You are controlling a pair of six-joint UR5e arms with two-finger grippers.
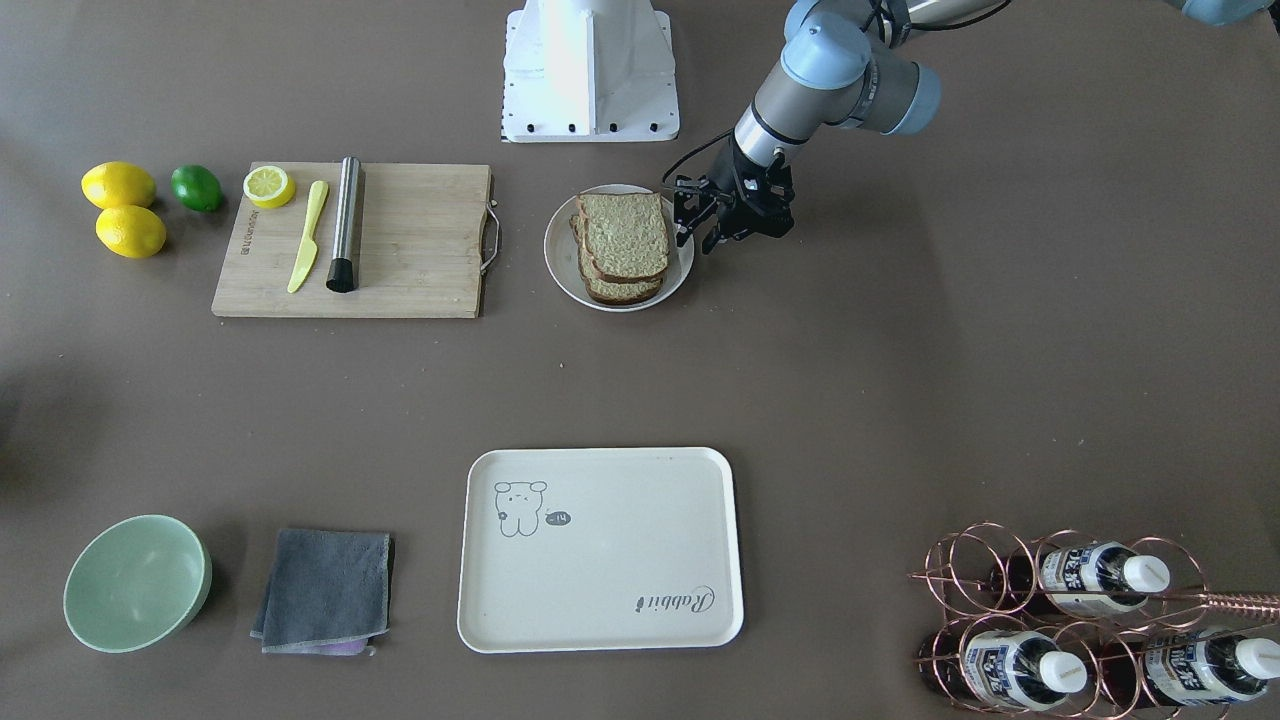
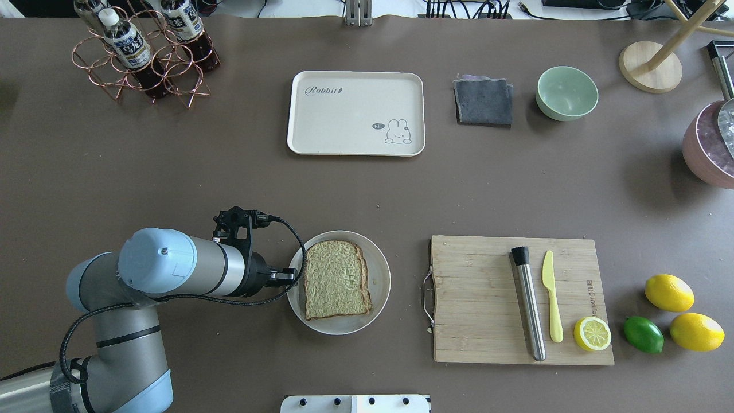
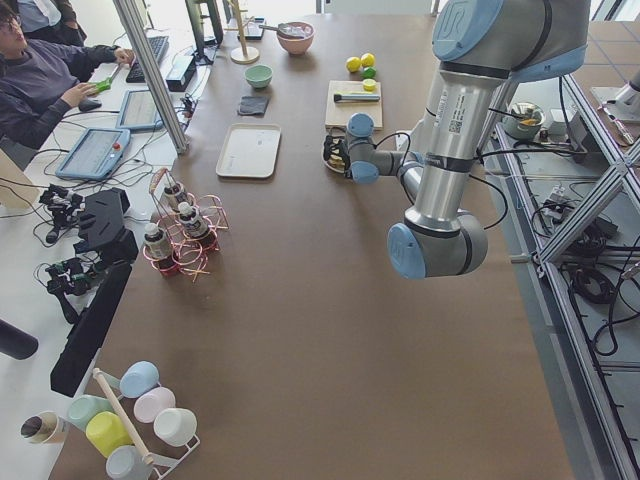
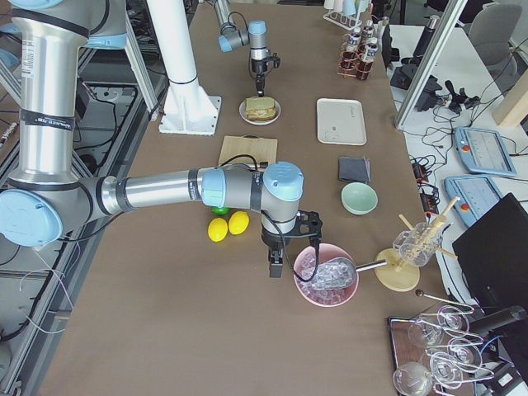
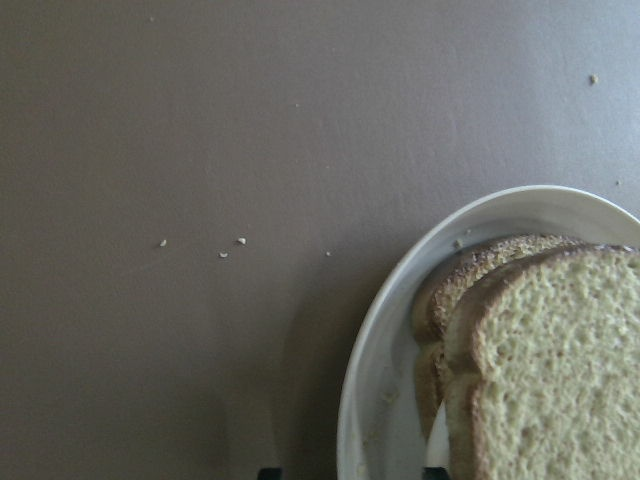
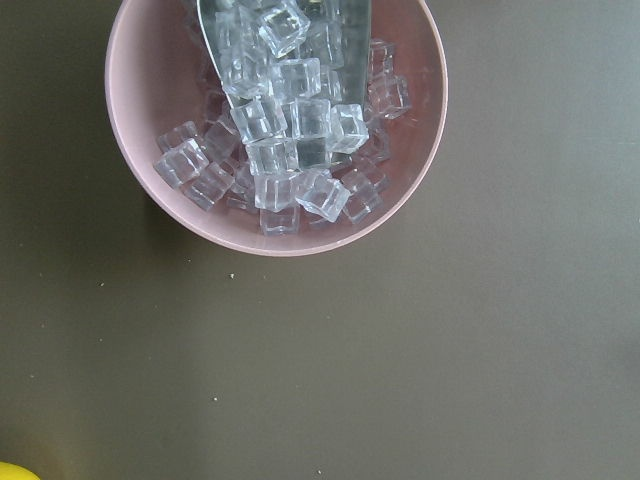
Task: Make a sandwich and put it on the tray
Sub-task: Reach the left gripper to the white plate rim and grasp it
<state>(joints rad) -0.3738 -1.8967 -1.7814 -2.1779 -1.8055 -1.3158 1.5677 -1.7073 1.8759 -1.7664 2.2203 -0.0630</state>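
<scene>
1. The left gripper (image 1: 702,232) is held low at the edge of the round white plate (image 1: 557,265) and pointed down at the table. Its jaws are seen set apart in the left wrist view. Two dark fingertips (image 5: 268,471) are just caught there at the bottom edge, one outside the plate's rim and one inside it.
2. The bread slices (image 1: 625,235), pale tan with dark crusts, are stacked on that plate, just beside the gripper on the robot's right side. Whether the inner fingertip touches the bread cannot be told.
3. Beyond the plate, further to the same side, a wooden cutting board (image 1: 420,265) is laid out. A metal cylinder (image 1: 345,225), a yellow knife (image 1: 308,238) and a half lemon (image 1: 269,186) are set on it.
4. The tray (image 1: 600,600) is placed well apart from the gripper, out toward the table's side away from the robot's base. Its small drawing and "Rabbit" script are shown.
5. A grey cloth (image 1: 325,590) and a green bowl (image 1: 135,580) are set beside the tray.
6. The right gripper (image 4: 275,266) is found far off at the table's right end, hung just beside a pink bowl (image 6: 135,100) filled with ice cubes (image 6: 290,150). It is seen only from the side view, so its jaw state cannot be told.
</scene>
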